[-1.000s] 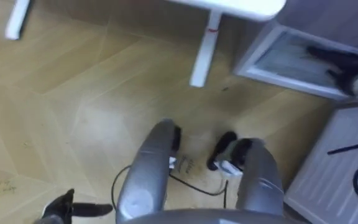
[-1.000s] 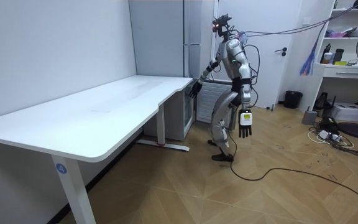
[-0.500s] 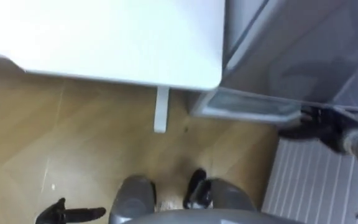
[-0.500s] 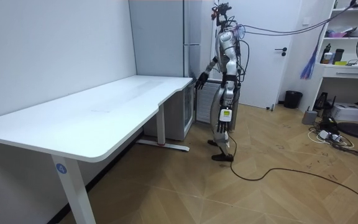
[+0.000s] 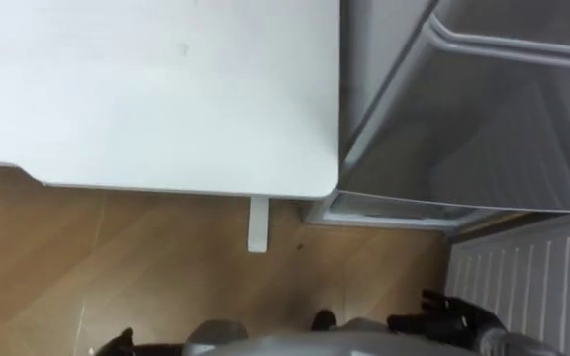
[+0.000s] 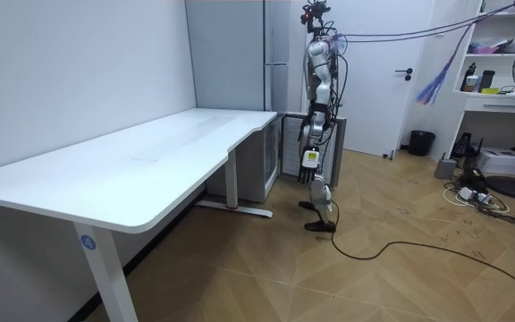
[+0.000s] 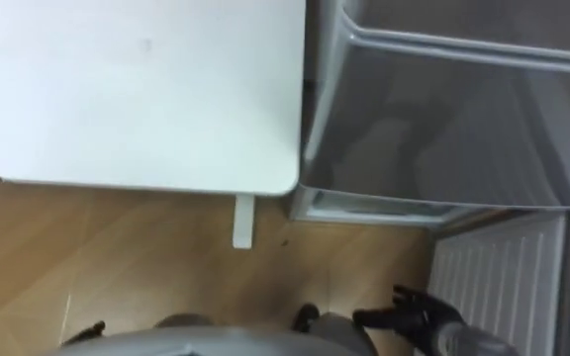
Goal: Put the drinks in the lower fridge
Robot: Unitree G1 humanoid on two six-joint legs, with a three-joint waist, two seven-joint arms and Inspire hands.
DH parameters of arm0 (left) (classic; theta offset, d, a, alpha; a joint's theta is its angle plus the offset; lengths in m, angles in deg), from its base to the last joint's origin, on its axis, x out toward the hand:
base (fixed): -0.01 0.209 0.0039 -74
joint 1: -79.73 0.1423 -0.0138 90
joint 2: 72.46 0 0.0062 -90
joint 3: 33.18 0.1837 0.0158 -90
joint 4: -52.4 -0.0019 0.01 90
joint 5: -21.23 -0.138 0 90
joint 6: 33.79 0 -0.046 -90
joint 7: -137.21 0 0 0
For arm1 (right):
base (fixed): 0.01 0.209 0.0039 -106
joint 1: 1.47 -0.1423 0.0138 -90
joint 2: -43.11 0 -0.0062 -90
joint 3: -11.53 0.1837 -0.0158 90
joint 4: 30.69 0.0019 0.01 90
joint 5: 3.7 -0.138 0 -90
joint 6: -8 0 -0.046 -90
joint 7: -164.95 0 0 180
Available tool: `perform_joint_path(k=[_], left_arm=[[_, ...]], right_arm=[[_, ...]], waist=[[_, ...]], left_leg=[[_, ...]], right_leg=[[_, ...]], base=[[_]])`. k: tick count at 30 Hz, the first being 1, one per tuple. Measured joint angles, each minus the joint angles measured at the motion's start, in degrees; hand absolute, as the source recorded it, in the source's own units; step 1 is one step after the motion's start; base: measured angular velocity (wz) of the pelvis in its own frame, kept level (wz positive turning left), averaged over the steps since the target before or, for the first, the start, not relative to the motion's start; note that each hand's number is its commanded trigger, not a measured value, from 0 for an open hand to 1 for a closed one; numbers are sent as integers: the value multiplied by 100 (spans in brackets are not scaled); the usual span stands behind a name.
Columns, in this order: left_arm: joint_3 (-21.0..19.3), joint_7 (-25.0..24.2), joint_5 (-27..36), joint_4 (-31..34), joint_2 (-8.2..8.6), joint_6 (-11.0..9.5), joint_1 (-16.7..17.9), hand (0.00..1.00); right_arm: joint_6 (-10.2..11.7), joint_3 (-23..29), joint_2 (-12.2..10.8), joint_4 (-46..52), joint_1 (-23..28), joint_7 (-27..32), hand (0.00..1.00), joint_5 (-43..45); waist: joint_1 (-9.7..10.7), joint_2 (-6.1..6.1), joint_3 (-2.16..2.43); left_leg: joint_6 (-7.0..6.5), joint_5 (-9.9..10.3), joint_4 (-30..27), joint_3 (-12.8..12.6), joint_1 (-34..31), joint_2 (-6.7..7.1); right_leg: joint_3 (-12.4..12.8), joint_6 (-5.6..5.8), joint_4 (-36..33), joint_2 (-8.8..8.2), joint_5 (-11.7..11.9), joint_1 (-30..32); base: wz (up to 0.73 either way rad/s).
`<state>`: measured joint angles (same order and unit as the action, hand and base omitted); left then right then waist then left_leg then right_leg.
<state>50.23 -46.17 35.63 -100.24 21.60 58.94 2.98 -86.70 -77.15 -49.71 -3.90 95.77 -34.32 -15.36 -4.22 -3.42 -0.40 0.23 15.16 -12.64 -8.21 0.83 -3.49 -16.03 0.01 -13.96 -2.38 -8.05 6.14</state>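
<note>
I stand upright at the end of the white table (image 5: pixel 166 99), facing the tall grey fridge (image 5: pixel 463 119). The fridge's lower compartment stands open at its foot, under the table's corner. My right hand (image 5: pixel 453 321) hangs low at the lower right, open, fingers stretched out and holding nothing, next to a white ribbed panel (image 5: pixel 522 282). My left hand (image 5: pixel 119 343) just peeks in at the bottom edge on the left. The room view has me close against the fridge (image 6: pixel 275 54), one hand (image 6: pixel 310 158) down by my hip.
Wooden floor (image 5: pixel 117 267) lies below the table's edge, and a white table leg (image 5: pixel 258 225) stands near the fridge's lower compartment. In the room view a dark cable (image 6: pixel 401 246) trails over the floor behind me, and shelves (image 6: pixel 499 54) and a door (image 6: pixel 392 80) are at the right.
The view has swung up from the floor to the table top and fridge. I have straightened up and turned to the fridge. My right hand came off the lower compartment and moved away at about the same height.
</note>
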Motion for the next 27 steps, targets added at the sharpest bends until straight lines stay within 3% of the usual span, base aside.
perform_joint_path(k=[5,9,17,20,22,24,25,26,27], left_arm=[[-102,216,-182,-156,64,-10,-3,0],[-161,441,-267,-216,171,110,-2,0],[-117,549,-298,-174,302,108,-5,0],[-119,585,-611,-88,302,100,-22,0],[-163,644,-845,23,296,96,-35,0],[-154,674,-886,142,230,57,-48,0],[-122,685,-891,158,187,-33,-51,0],[-117,691,-890,155,176,-68,-54,0],[-118,696,-889,183,176,-132,-49,0]], right_arm=[[97,248,-212,-464,-47,379,0,-235],[94,389,-327,-565,-47,843,0,-449],[154,406,-372,-173,-50,1736,0,-65],[132,464,-371,665,25,2238,0,649],[108,525,-373,1891,61,2680,0,1404],[299,563,-375,2679,93,3036,0,1840],[306,603,-376,3164,64,3236,0,2104],[157,682,-379,3245,64,3286,0,2116],[162,756,-375,3544,257,3497,0,2331]], waist=[[84,-2,2],[113,30,13],[241,204,19],[261,254,-2],[389,239,-2],[488,202,6],[557,161,20],[560,127,17],[557,100,-3]], left_leg=[[2,1,-12,0,74,5],[2,4,-11,33,76,10],[1,4,-10,38,96,18],[-1,1,-11,-93,116,20],[-1,1,-9,-253,113,29],[-1,1,-9,-287,133,29],[-1,1,-7,-312,141,30],[-1,1,-3,-334,143,29],[-1,1,5,-366,147,30]], right_leg=[[16,0,46,16,16,-110],[12,2,37,3,28,-133],[16,0,41,4,30,-146],[139,0,-21,12,30,-60],[327,-1,-107,22,25,62],[389,-1,-101,38,25,72],[414,-1,-107,42,25,71],[433,-1,-111,48,24,83],[461,-1,-124,50,24,101]], base=[[3],[1],[0],[-23],[-37],[-16],[-7],[-9],[-16]])
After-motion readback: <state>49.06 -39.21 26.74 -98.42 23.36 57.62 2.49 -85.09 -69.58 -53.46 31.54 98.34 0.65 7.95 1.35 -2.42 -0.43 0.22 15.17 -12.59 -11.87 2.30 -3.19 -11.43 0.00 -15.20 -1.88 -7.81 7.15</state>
